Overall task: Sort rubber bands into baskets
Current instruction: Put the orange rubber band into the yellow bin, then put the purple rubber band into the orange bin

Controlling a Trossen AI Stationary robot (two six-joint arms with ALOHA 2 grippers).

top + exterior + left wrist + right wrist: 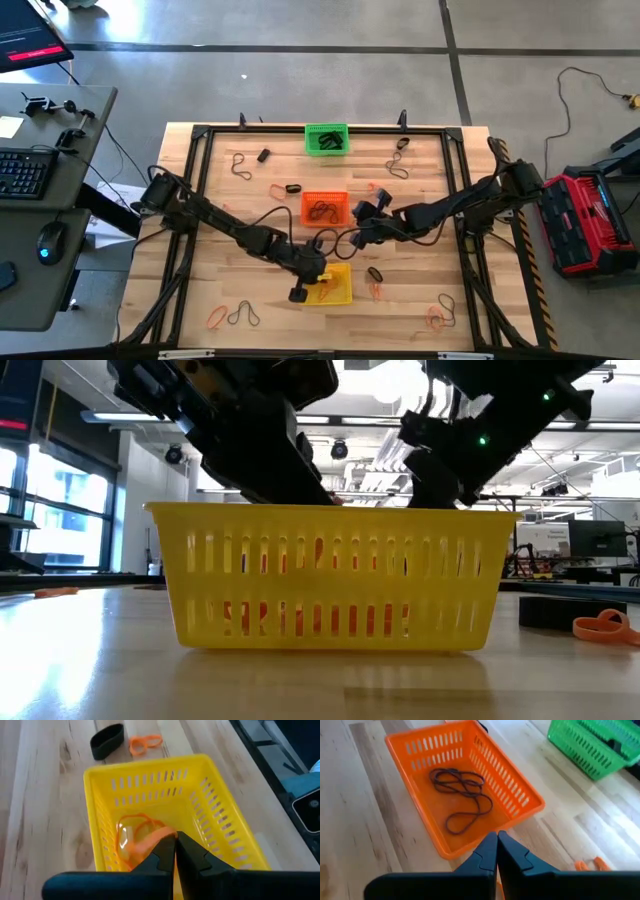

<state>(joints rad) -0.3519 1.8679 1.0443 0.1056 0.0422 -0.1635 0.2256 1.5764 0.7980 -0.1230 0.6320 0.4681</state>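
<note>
the left gripper [175,851], fingers shut on a limp, light orange band [145,842], hangs over the yellow basket [220,815] at lower centre of the high view; pinch one strand. the right gripper [497,851], shut and empty, hovers by the orange basket [520,795].

We are seeing the wooden table [220,200] carrying green [326,139], orange [324,209] and yellow [334,284] baskets, with rubber bands [241,166] lying scattered.
</note>
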